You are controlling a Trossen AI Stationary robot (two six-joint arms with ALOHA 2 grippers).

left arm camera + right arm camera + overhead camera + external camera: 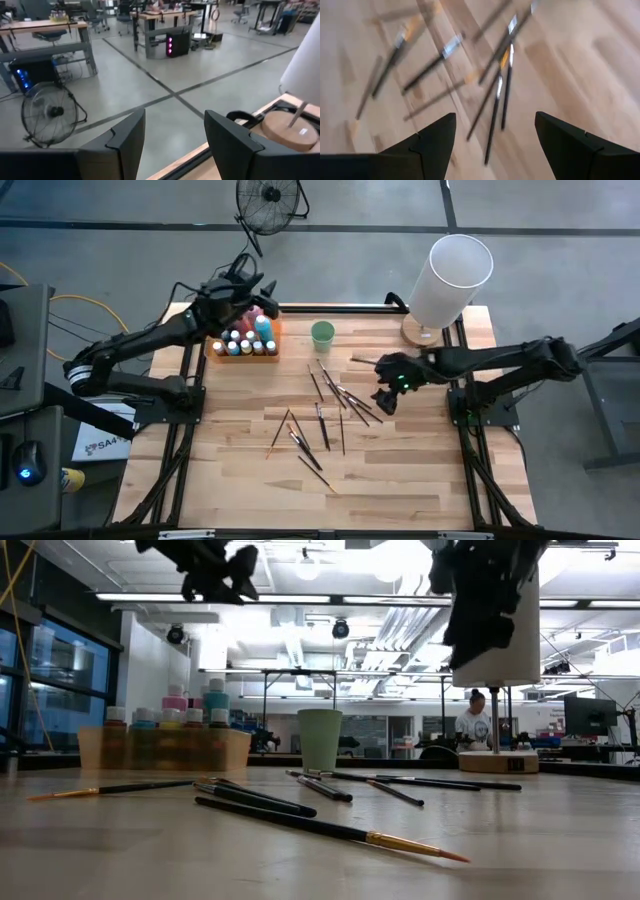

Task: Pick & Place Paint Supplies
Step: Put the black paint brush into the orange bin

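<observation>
Right gripper (385,398) hovering above the brush scatter, fingers (432,145) spread wide and holding nothing, aimed down at a small fan of brushes (495,107) directly below.

Nearest the front edge, at about six o'clock from table centre: loose thin brushes (310,442), dark handles, metal ferrules, lying flat on the wooden table (400,480) at crossed angles; one with a gold ferrule (330,830) closest in the low view. Probably light, stiff and inclined to roll; flat on the wood, so little clearance for fingers. Best taken across the handle near the middle, one at a time, away from the bristles and from any overlapping neighbour.

Farther back, at twelve o'clock: green cup (322,333), upright. At ten o'clock: orange tray (243,352) packed with small paint bottles (240,342) and the taller pink and blue ones. Bottles likely rigid, smooth and a little top-heavy; a grip around the body below the cap seems safest.

Left gripper (243,290) raised over the tray's far side, fingers (125,145) parted, empty. Beyond, at two o'clock, a white lamp (452,275).
</observation>
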